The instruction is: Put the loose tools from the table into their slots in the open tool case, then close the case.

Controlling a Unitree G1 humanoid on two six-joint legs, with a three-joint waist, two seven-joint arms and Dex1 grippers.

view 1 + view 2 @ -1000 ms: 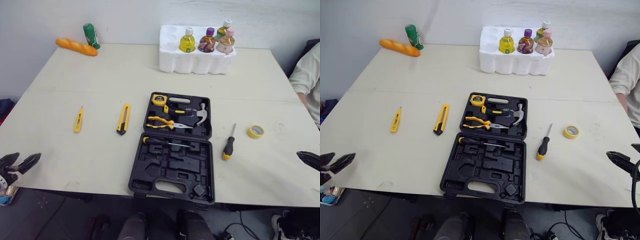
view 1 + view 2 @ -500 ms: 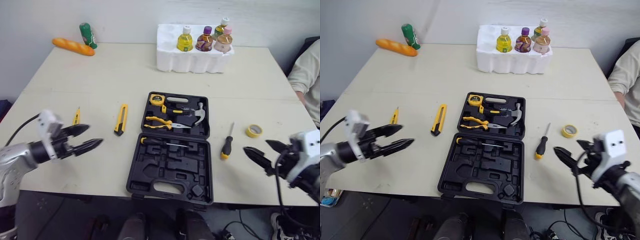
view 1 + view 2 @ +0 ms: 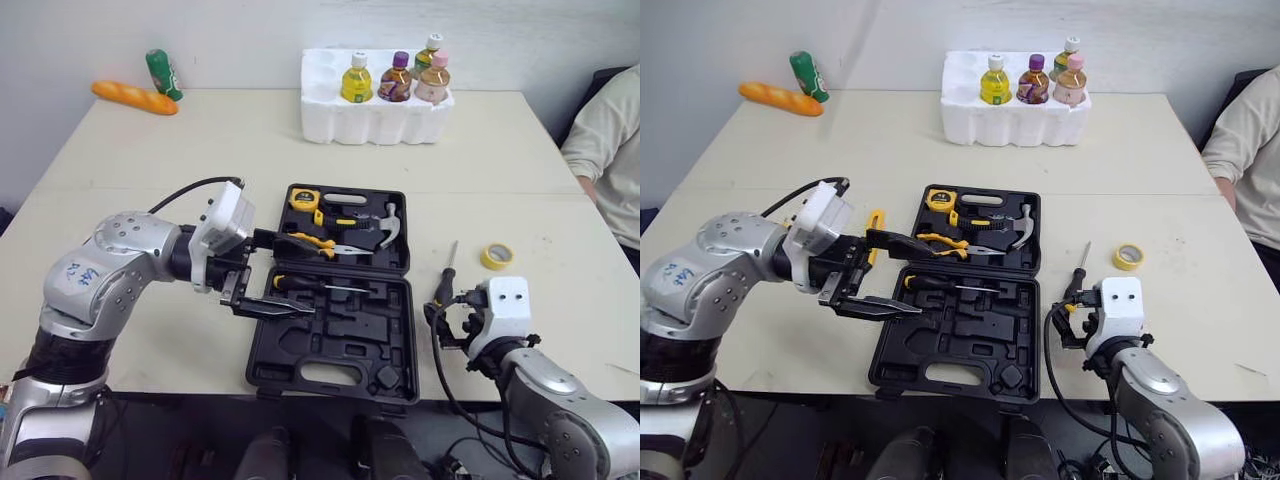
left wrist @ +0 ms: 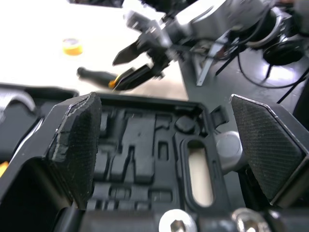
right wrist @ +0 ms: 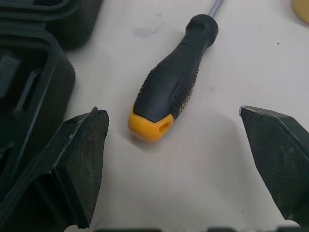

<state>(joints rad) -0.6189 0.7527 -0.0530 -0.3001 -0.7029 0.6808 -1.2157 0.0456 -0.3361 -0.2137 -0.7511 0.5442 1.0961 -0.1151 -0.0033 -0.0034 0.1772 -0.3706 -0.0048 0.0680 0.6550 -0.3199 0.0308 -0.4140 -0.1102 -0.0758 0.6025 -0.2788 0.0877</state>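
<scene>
While weighing the next grasp, look to the screwdriver [image 3: 442,288] on the tabletop [image 3: 200,150], just right of the case [image 3: 345,335]. Long axis running away from the robot: yellow butt nearest, black grip next, shaft pointing toward the far edge with a slight rightward tilt. Just short of that butt, right pincer [image 5: 170,116] spread wide and empty, one finger to either side of the axis line. Probably calls for little more than a straight advance along the handle before closing. Over the case's left side, left pincer [image 3: 312,277] likewise wide and empty, well apart from the screwdriver, hence the poorer choice. Right wrist view: butt between the pads, nearer the left one, touching neither. Head views: butt crowded against the pincer, gap hard to judge, yet tape [image 3: 494,256] plain on the tabletop to the right of the shaft tip. Left wrist view: right pincer seen from across the case, beside the grip.
</scene>
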